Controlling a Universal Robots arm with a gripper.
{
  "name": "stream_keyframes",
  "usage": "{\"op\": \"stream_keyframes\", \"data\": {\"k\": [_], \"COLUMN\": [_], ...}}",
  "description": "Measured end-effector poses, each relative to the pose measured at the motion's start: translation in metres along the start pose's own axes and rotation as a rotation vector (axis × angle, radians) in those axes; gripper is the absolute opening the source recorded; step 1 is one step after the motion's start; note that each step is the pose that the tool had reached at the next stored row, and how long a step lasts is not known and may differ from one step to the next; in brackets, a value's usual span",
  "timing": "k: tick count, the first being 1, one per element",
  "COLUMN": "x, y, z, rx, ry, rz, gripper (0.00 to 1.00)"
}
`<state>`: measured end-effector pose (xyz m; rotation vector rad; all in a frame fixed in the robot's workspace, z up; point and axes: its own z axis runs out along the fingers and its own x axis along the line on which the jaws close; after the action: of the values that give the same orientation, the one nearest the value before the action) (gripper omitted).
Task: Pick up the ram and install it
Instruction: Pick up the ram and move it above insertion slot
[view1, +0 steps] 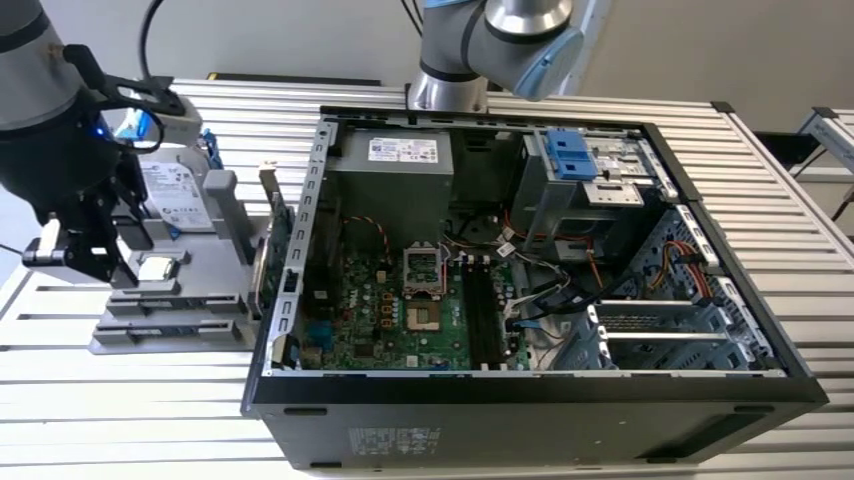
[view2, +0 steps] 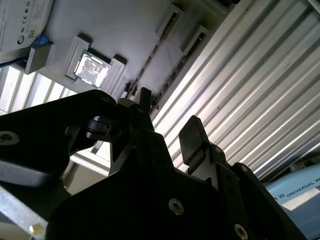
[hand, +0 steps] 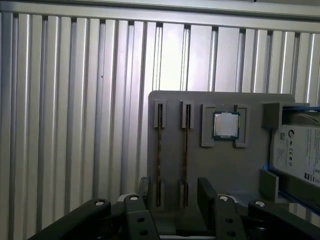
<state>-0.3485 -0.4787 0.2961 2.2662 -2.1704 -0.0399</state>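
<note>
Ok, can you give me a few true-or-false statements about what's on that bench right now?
1. The gripper holds a ram stick. False: it is open and empty, and the ram stick stands on edge in the grey holder.
2. A processor sits in the grey holder. True.
3. The computer case is closed. False: its side is open, showing the motherboard.
4. A hard drive lies beside the processor. True.
</note>
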Motion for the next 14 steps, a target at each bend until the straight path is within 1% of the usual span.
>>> {"op": "stream_keyframes", "data": {"k": [14], "x": [0.0002], "y": [-0.0003], "z": [0.0140], "rx": [0.0007], "ry": [0.0001], "rz": [-0.001], "gripper": [1.00]}}
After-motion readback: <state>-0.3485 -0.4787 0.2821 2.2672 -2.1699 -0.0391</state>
